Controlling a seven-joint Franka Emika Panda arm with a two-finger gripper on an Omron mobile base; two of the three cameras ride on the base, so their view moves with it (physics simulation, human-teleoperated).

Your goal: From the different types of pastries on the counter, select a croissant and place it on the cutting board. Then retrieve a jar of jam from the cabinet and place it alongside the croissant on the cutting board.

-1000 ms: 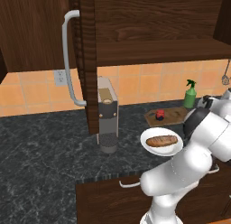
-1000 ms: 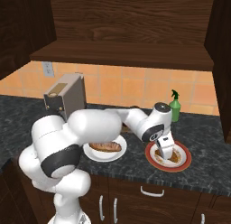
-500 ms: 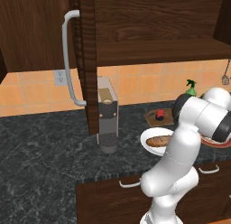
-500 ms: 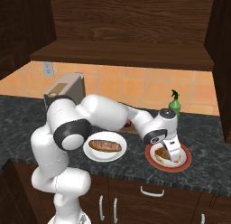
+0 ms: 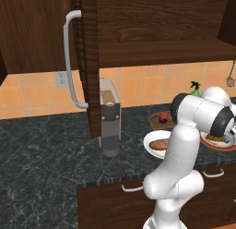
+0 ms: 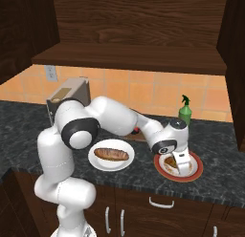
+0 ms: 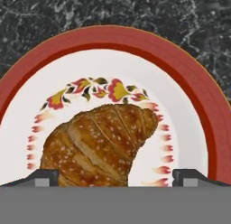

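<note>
**Gripper low over the croissant on the red-rimmed plate**

I have the white arm's two-finger gripper down over the round red-rimmed plate with a floral ring, which sits on the black grey-speckled stone counter. Through the hand camera, the golden-brown wedge-shaped croissant lies on that plate, and the two dark fingertips stand spread apart, one at each side of the pastry's near end. I cannot tell whether either tip touches it.

In the right base view, the longer, darker brown oblong pastry rests on a plain white round plate just beside the red-rimmed one. From the left base view, I see the small brown wooden cutting board further back on the counter, with the small squat dark jar with a red top sitting on it. A green spray bottle stands near the tiled wall. The dark wood wall cabinet door with its long light-grey bar handle hangs open.
</note>
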